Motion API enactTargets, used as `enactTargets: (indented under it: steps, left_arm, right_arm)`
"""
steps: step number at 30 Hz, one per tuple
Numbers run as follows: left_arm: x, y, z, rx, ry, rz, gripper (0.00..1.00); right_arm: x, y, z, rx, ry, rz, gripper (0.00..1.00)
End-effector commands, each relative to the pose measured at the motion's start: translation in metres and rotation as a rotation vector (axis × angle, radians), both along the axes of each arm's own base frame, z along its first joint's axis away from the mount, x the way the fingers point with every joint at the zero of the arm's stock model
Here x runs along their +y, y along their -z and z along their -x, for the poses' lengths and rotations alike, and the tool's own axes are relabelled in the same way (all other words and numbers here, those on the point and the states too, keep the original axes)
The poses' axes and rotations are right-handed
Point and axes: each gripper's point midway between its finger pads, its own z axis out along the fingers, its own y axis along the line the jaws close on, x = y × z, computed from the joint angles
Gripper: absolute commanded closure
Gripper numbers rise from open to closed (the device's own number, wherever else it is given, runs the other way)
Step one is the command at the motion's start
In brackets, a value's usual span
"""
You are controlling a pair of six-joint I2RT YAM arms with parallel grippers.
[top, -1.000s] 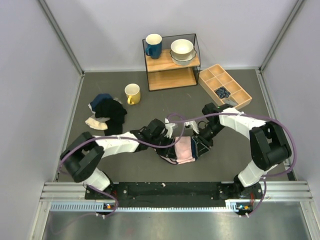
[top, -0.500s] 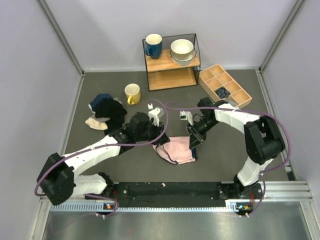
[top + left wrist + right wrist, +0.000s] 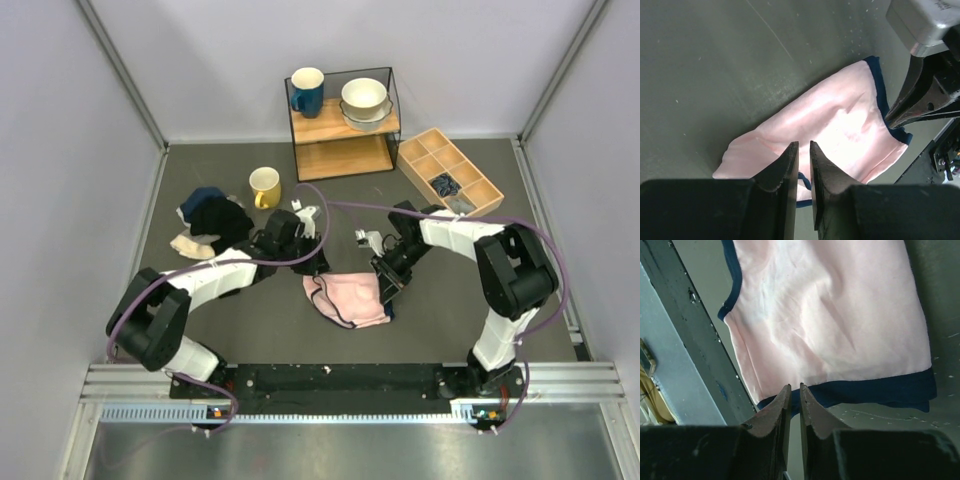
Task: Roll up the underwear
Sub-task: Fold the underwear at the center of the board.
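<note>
Item: the underwear [image 3: 352, 298], light pink with navy edging, lying on the dark desk [image 3: 250, 325] toward 6 o'clock of the work area, just ahead of the arm bases. Condition: flat and loosely spread, with some soft creases across the pink panel and one navy hem showing along its 3 o'clock side; no turn of a roll visible anywhere. Left gripper [image 3: 802, 146]: poised over the garment's 10 o'clock corner, fingers drawn almost together with only a slit between them and nothing seen pinched. Right gripper [image 3: 792, 387]: at the garment's 2 o'clock edge, fingers likewise nearly closed, tips right at the navy hem; whether they pinch that hem or only rest against it cannot be told. Progress, as judged: the garment appears laid out ready, but the rolling itself is not yet begun; a first tuck along one edge, the successive turns and a final tidy bundle all seem to remain. Other stock, well apart: black garments [image 3: 222, 220] and a beige cloth [image 3: 190, 246] at 9 o'clock, a yellow mug [image 3: 264, 186] at 11 o'clock, a wooden tray [image 3: 448, 172] at 1 o'clock
</note>
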Motion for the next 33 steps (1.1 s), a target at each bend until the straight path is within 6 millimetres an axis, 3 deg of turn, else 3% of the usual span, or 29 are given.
enactTargets:
  steps: [1, 13, 17, 20, 24, 29, 33]
  left_arm:
    - [-0.005, -0.001, -0.006, -0.022, 0.022, 0.0, 0.81]
    - [0.053, 0.049, 0.043, 0.054, -0.105, -0.115, 0.88]
    - [0.058, 0.05, 0.044, 0.046, -0.134, -0.116, 0.88]
    - [0.061, 0.037, 0.039, 0.009, -0.149, -0.118, 0.87]
    - [0.064, 0.004, 0.033, -0.09, -0.159, -0.091, 0.81]
    - [0.08, -0.031, 0.027, -0.229, -0.202, -0.083, 0.61]
    - [0.099, -0.07, 0.026, -0.361, -0.263, -0.054, 0.35]
  right_arm:
    - [0.0, 0.008, 0.0, -0.005, -0.009, 0.016, 0.88]
    - [-0.003, 0.011, -0.002, -0.012, -0.008, 0.039, 0.88]
    - [-0.002, 0.008, -0.002, -0.022, -0.013, 0.032, 0.87]
    - [0.001, 0.002, -0.001, -0.03, -0.022, 0.003, 0.87]
    - [0.007, -0.015, 0.0, -0.05, -0.056, -0.07, 0.84]
    - [0.015, -0.047, 0.004, -0.115, -0.116, -0.186, 0.77]
    - [0.016, -0.072, 0.005, -0.218, -0.196, -0.257, 0.71]
